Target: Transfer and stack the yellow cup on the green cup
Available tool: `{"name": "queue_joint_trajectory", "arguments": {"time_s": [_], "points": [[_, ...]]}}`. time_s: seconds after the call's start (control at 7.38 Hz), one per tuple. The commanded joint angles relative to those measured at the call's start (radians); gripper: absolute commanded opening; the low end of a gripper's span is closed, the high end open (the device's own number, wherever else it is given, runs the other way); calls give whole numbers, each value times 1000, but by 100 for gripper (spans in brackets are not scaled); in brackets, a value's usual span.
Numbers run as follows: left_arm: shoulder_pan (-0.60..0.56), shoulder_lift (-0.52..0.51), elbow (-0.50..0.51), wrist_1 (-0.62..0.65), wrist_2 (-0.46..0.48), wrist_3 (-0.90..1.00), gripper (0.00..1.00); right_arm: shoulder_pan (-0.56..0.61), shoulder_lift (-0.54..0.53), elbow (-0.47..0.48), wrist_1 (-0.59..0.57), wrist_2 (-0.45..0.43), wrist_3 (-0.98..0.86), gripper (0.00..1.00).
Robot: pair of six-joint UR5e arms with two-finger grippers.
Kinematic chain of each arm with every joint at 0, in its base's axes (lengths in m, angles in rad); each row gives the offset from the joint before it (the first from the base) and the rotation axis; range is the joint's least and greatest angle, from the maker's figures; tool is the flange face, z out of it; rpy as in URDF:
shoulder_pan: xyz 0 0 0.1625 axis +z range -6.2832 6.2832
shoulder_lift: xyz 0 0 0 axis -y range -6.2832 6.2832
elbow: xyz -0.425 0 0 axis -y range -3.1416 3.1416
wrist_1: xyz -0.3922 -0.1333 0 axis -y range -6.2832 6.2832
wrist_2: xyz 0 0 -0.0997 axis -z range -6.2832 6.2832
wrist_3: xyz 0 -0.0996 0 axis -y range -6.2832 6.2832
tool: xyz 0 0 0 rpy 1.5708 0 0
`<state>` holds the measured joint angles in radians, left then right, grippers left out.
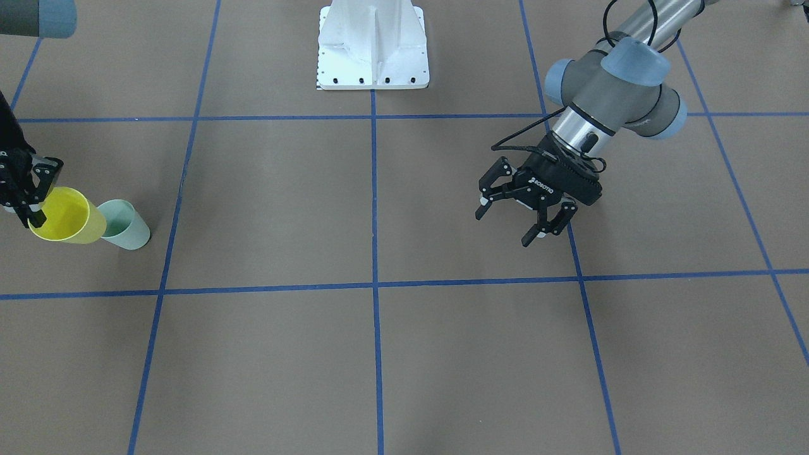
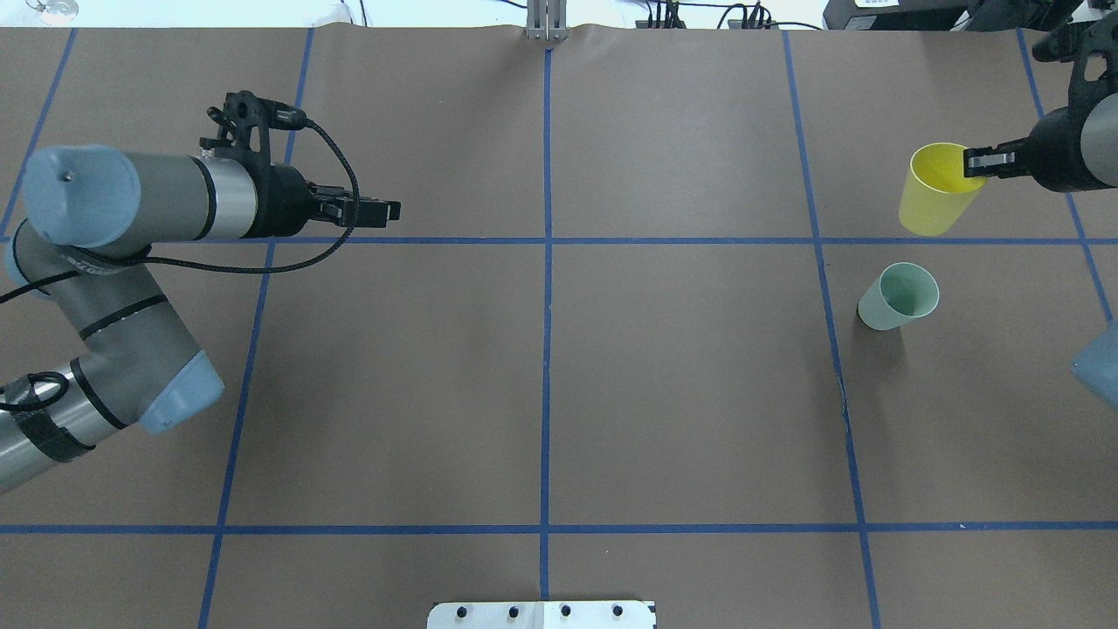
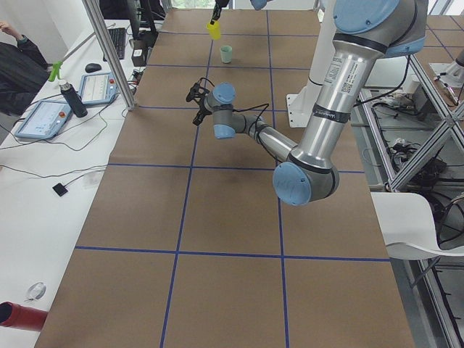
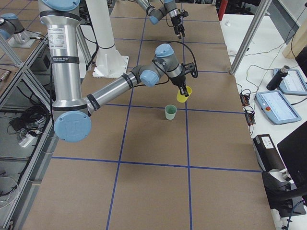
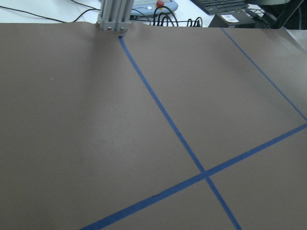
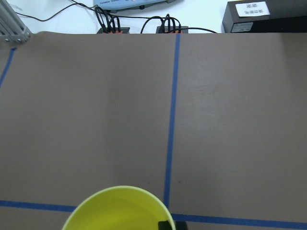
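My right gripper (image 2: 976,162) is shut on the rim of the yellow cup (image 2: 933,194), one finger inside and one outside. The cup hangs tilted, well above the table, and also shows in the front view (image 1: 68,217) and at the bottom of the right wrist view (image 6: 117,210). The green cup (image 2: 900,297) stands upright on the table, apart from the yellow cup and nearer the robot; in the front view (image 1: 128,225) it sits just beside it. My left gripper (image 1: 523,220) is open and empty, far off on the other half of the table.
The brown table is marked with blue tape lines (image 2: 548,349). The robot's white base plate (image 1: 373,47) stands at the near middle edge. Cables, tablets and a bottle (image 4: 279,79) lie past the far edge.
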<state>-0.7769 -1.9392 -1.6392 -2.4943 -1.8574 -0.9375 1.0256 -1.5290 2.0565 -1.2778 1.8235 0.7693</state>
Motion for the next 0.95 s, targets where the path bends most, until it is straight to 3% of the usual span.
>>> {"name": "queue_joint_trajectory", "arguments": {"time_s": [0.0, 0.14, 0.27, 0.54, 0.81], "points": [[-56, 46, -42, 41, -36, 2, 100, -33, -90, 19, 106, -62, 11, 0], [-71, 61, -45, 43, -43, 2, 100, -47, -143, 13, 205, -79, 24, 0], [-76, 63, -45, 43, -49, 9, 100, -67, -154, 13, 227, -81, 45, 0], [-78, 72, -44, 43, -51, 11, 100, -181, -157, 11, 262, -185, 151, 0], [-78, 75, -41, 44, -51, 34, 100, -179, -186, 20, 268, -141, 145, 0]]}}
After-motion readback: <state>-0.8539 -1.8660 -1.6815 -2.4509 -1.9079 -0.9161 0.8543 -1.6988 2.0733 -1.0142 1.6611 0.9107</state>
